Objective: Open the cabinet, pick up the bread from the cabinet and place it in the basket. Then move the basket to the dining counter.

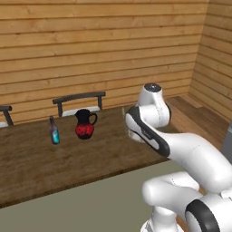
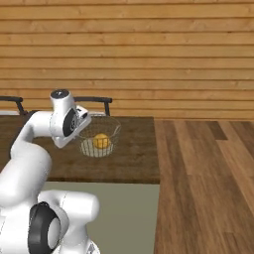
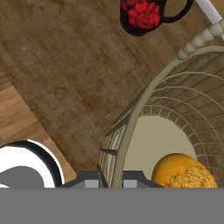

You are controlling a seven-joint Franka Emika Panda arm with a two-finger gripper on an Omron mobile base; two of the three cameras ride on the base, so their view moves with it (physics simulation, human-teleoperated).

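Observation:
The wire mesh basket (image 2: 113, 133) hangs over the right end of the dining counter (image 2: 134, 158), with the yellow-orange bread (image 2: 101, 141) lying in its bottom. In the hand view, the gripper (image 3: 114, 179) is shut on the basket's rim (image 3: 131, 118), which runs up between its two fingertips. The bread (image 3: 183, 171) lies just right of the fingers. I cannot tell whether the basket touches the counter top. In the left base view the arm hides most of the basket over the counter (image 1: 68, 158). The cabinet is out of view.
On the counter's far left stand a red and black jug (image 1: 84, 124) and a small teal bottle (image 1: 54, 131). Dark chairs (image 1: 79, 99) line the far side by the wooden wall. Right of the counter lies bare wood floor (image 2: 208, 173).

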